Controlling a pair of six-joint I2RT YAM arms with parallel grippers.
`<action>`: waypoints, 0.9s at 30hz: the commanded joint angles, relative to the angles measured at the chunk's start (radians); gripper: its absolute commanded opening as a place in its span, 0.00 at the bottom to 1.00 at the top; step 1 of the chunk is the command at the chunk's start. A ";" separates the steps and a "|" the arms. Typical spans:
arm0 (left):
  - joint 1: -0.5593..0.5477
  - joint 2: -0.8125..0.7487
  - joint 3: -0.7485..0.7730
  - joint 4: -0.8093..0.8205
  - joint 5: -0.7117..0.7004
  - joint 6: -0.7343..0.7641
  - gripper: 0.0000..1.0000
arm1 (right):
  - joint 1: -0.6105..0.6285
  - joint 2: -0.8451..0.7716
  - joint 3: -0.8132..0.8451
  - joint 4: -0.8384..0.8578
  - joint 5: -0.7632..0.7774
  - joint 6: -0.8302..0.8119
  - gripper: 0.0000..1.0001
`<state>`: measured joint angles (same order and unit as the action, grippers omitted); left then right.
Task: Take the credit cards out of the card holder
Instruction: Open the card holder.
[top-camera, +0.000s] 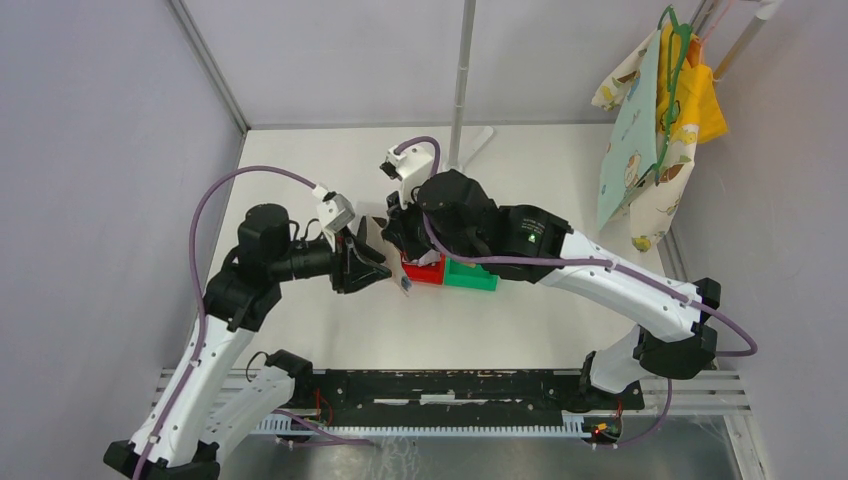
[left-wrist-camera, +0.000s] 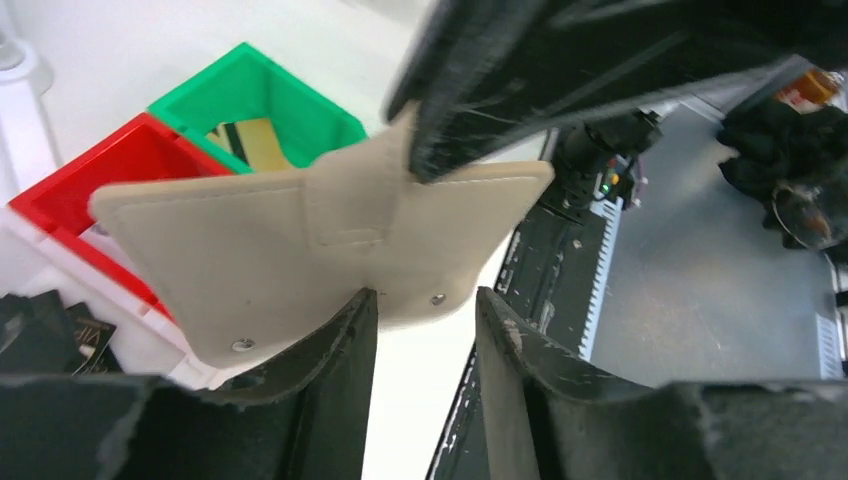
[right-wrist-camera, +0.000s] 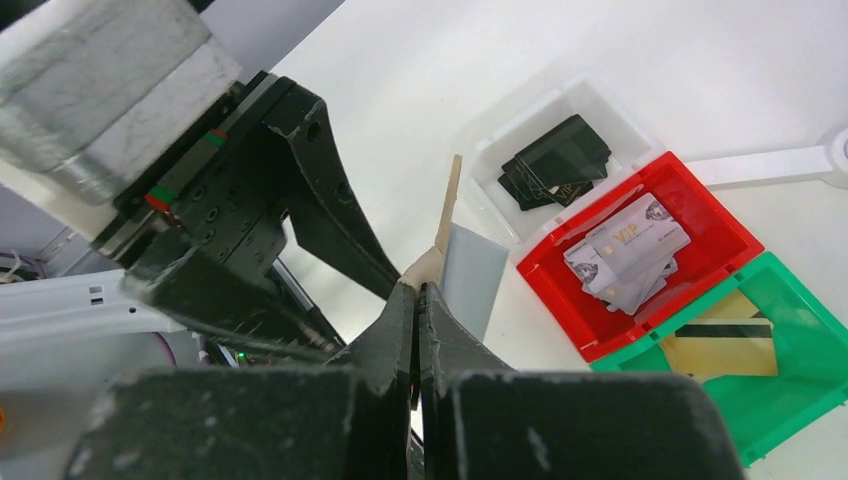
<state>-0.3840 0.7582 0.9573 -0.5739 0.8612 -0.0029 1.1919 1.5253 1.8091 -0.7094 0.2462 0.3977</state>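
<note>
we are mid-way through emptying. our right gripper (right-wrist-camera: 421, 288) is clamped shut on the upper edge of the small tan soft fold-over card holder (left-wrist-camera: 300, 240), dangling it unfolded over the red plastic bin (left-wrist-camera: 120, 160) of silvery credit cards (right-wrist-camera: 625, 250), mid-table. our left gripper (left-wrist-camera: 420, 345) gapes half-wide just under its lower edge, holding nothing. next, we judge, it must pinch any card left inside.

Beside my right pincer (right-wrist-camera: 418, 300) sit a red bin (right-wrist-camera: 712, 205), a green bin (right-wrist-camera: 815, 340) touching it, and a clear tray (right-wrist-camera: 610, 115) holding black pieces (right-wrist-camera: 555, 165).
</note>
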 joint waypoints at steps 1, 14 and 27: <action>-0.003 0.012 0.018 0.070 -0.171 -0.044 0.44 | 0.012 -0.029 0.041 0.074 0.027 0.034 0.00; -0.003 -0.034 0.008 0.054 0.191 -0.056 0.99 | 0.029 -0.035 0.036 0.070 0.094 0.043 0.00; -0.003 -0.023 -0.014 0.051 -0.158 -0.028 1.00 | 0.048 -0.027 0.045 0.067 0.148 0.058 0.00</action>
<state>-0.3840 0.7357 0.9531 -0.5583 0.8352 -0.0536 1.2308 1.5249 1.8091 -0.7040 0.3477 0.4370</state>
